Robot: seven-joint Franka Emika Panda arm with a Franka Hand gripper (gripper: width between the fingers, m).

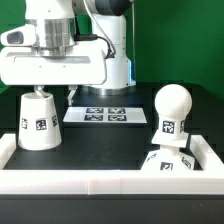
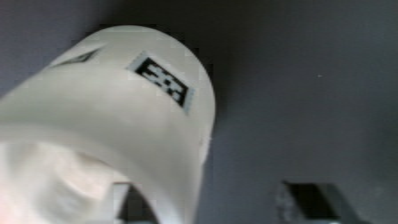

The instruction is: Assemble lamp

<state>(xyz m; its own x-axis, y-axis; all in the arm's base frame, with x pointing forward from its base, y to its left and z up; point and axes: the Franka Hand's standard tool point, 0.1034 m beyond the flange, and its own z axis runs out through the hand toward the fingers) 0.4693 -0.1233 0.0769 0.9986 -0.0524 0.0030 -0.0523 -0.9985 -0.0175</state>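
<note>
The white tapered shade (image 1: pixel 38 121) stands on the table at the exterior view's left, narrow end up. It fills much of the wrist view (image 2: pixel 107 110), with a square tag on its side. One finger of my gripper (image 1: pixel 42 88) reaches down inside the shade's open top. In the wrist view the gripper (image 2: pixel 222 203) is open; one finger (image 2: pixel 135 200) lies against the shade's wall and the other finger (image 2: pixel 313 200) stands apart over bare table. The ball-shaped bulb (image 1: pixel 171 112) stands at the right, with the low square base (image 1: pixel 168 163) beneath it.
The marker board (image 1: pixel 108 116) lies flat at the back middle. A white raised border (image 1: pixel 100 181) runs along the front and sides of the dark table. The arm's base column (image 1: pixel 112 60) stands behind the marker board.
</note>
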